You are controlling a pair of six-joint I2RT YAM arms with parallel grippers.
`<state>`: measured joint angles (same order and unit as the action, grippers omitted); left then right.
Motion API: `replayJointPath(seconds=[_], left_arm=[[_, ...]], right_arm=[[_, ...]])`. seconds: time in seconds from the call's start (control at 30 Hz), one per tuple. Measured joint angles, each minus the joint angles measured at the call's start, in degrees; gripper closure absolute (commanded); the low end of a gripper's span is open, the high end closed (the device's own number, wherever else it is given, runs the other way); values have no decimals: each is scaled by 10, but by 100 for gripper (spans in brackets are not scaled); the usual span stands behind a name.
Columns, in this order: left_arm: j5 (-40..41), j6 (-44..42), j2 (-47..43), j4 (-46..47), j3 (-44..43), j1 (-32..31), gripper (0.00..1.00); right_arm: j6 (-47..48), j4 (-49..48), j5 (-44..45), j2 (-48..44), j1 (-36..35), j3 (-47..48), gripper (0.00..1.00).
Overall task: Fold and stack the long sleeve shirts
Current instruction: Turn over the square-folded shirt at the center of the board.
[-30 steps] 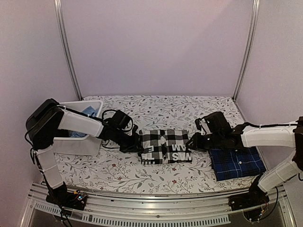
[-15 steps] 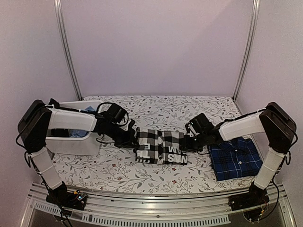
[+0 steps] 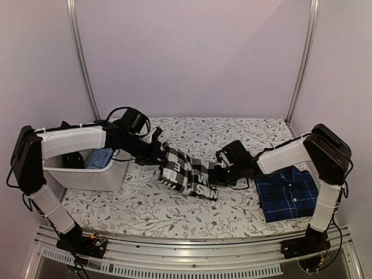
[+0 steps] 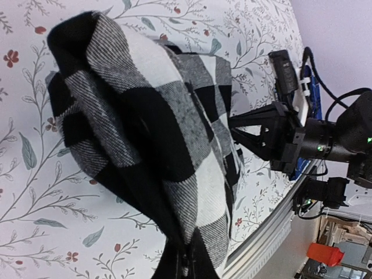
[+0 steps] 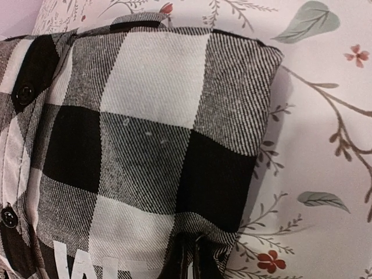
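I see open floral tablecloth (image 3: 145,212) in front of the load. The white bin (image 3: 87,174) crowds my left side, and the folded navy plaid shirt (image 3: 288,197) lies near the right edge. The folded buffalo check shirt (image 3: 189,173) hangs mid-table between both arms, its long axis slanting from back-left to front-right. The left gripper (image 3: 158,154) and right gripper (image 3: 218,174) are each clamped on one end.
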<state>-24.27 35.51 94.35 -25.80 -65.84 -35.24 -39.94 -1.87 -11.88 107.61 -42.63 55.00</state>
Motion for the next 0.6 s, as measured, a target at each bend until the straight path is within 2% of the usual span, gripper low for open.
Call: replayJointPath(seconds=[0.3,0.6], left_arm=[[-20,-41,-13,-50,-117,19,100],[-48,-56,7,-56,-168,24,100]], right_arm=[[-75,-104,-31,95,-47,75,96],[-146,-209,-81,213,-64,188,96]])
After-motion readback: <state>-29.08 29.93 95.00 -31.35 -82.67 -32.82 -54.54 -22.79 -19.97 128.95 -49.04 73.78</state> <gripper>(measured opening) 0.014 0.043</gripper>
